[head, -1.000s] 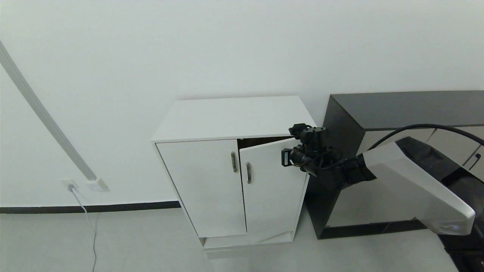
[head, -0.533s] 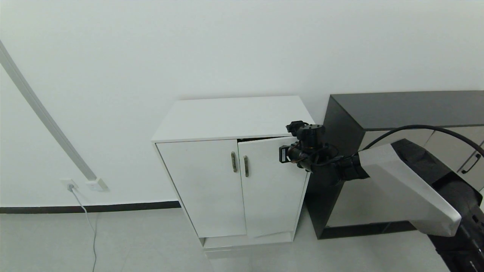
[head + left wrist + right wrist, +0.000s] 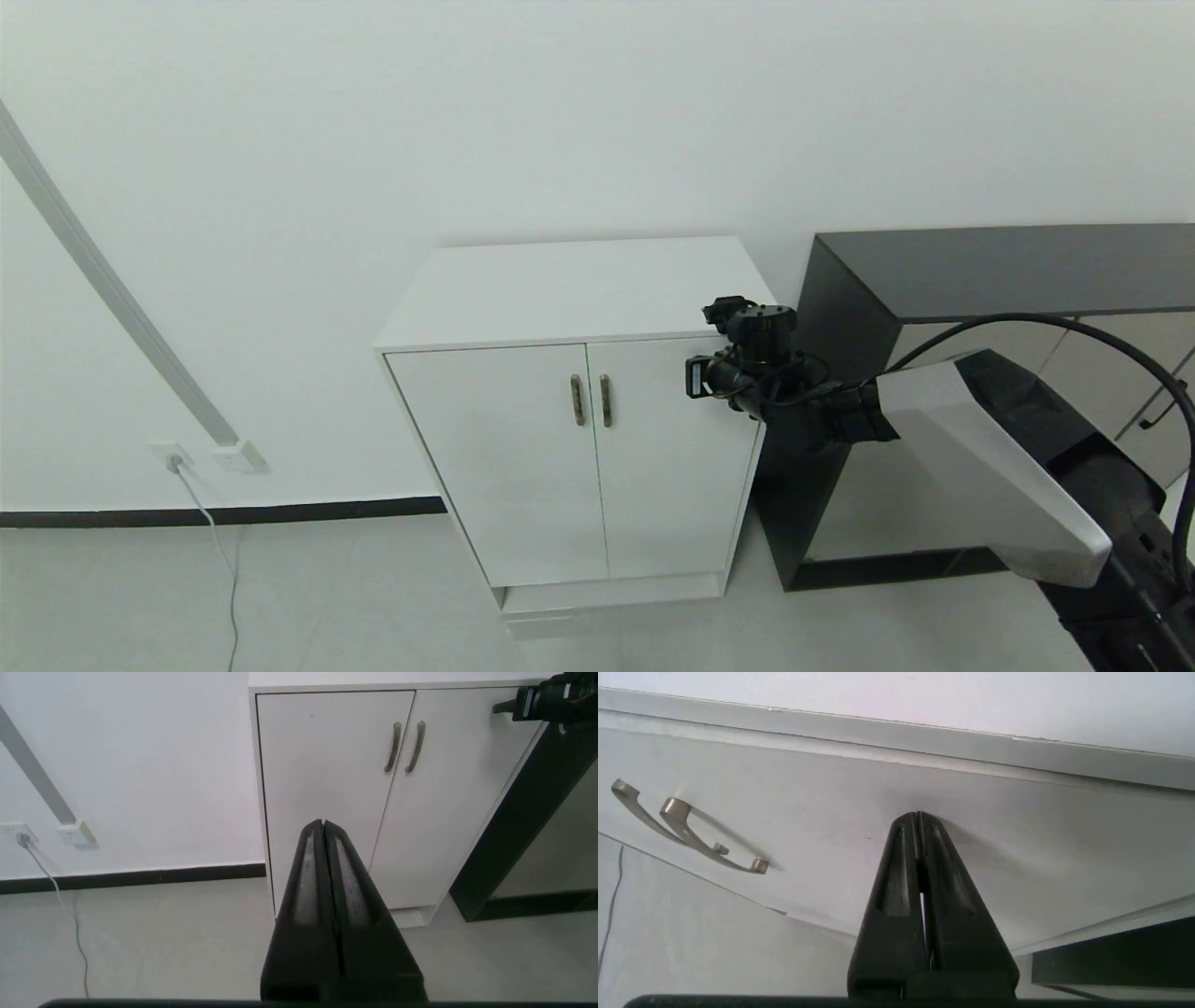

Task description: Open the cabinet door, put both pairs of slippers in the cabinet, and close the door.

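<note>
— Right gripper (image 3: 920, 819) first: we see its two fingers pressed together with nothing between them. The tips sit against the face of the right door (image 3: 672, 467), high up near its top edge.

— Which side of that door?

— The outer side, by the cabinet's right corner, well apart from the handles.

— And the left gripper (image 3: 322, 826)?

— Fingers together too, and empty. It hangs low, back from the cabinet (image 3: 560, 289) and apart from it, pointing toward the left door (image 3: 504, 457) with the floor (image 3: 168, 943) under it.

— How do we find the doors?

— Both lie flush with the cabinet's front. The seam between them runs straight from top to bottom, and we see no gap along the top edge.

— The handles?

— The left handle (image 3: 577, 399) and right handle (image 3: 605, 400) stand upright, side by side, one on each side of the seam, in the upper half of the doors. From the right wrist we see both curved bars standing off the door faces.

— Where does the cabinet stand?

— On the floor, back against the white wall (image 3: 597, 112). A black sideboard (image 3: 980, 261) stands just beside it on the right.

— Anything else near?

— Low on the wall, well to the left, is a socket (image 3: 171, 457). A cable (image 3: 219, 551) drops from it to the floor. A grey strip (image 3: 103, 271) slants up the wall above it.
</note>
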Robot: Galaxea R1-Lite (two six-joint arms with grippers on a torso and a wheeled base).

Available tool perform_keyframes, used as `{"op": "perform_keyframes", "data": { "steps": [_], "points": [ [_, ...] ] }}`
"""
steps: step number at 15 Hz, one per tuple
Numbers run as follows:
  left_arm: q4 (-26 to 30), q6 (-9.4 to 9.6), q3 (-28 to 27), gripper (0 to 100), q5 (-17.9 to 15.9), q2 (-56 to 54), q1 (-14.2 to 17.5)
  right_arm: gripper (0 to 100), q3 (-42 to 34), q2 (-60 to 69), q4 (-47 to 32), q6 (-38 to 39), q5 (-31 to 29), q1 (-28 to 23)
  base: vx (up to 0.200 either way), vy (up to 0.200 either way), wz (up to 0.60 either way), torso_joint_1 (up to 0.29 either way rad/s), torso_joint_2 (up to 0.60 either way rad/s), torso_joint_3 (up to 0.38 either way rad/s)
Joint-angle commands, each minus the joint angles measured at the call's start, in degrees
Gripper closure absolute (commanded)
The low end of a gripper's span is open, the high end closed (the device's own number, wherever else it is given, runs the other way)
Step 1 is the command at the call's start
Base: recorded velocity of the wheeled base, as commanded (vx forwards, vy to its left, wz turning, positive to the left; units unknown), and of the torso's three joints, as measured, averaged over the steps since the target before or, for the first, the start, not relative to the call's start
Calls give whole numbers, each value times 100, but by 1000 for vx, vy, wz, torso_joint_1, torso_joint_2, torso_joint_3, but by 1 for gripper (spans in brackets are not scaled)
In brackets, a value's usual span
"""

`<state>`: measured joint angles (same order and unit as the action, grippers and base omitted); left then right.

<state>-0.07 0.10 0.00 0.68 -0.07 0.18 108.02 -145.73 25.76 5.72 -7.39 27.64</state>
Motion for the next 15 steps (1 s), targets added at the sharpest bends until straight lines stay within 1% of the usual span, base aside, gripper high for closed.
{"op": "perform_keyframes", "data": {
  "steps": [1, 6, 10, 11, 13, 15],
  "points": [
    [-1, -1, 0, 100, 2, 7, -1, 100, 52, -52, 8, 0, -8, -4, 0, 0, 0, 0, 0, 0],
    [-1, -1, 0, 100, 2, 7, -1, 100, 246, -123, -9, 0, -8, -4, 0, 0, 0, 0, 0, 0],
    [-1, -10, 0, 100, 2, 7, -1, 100, 79, 62, 8, 8, -43, 31, 0, 0, 0, 0, 0, 0],
    [-1, -1, 0, 100, 2, 7, -1, 100, -422, 510, 78, 26, -307, 110, 0, 0, 0, 0, 0, 0],
    [-1, -1, 0, 100, 2, 7, -1, 100, -1178, 1152, 325, 26, -377, 181, 0, 0, 0, 0, 0, 0],
    [-1, -1, 0, 100, 2, 7, -1, 100, -2373, 2092, 676, 43, -430, 269, 0, 0, 0, 0, 0, 0]
  ]
}}
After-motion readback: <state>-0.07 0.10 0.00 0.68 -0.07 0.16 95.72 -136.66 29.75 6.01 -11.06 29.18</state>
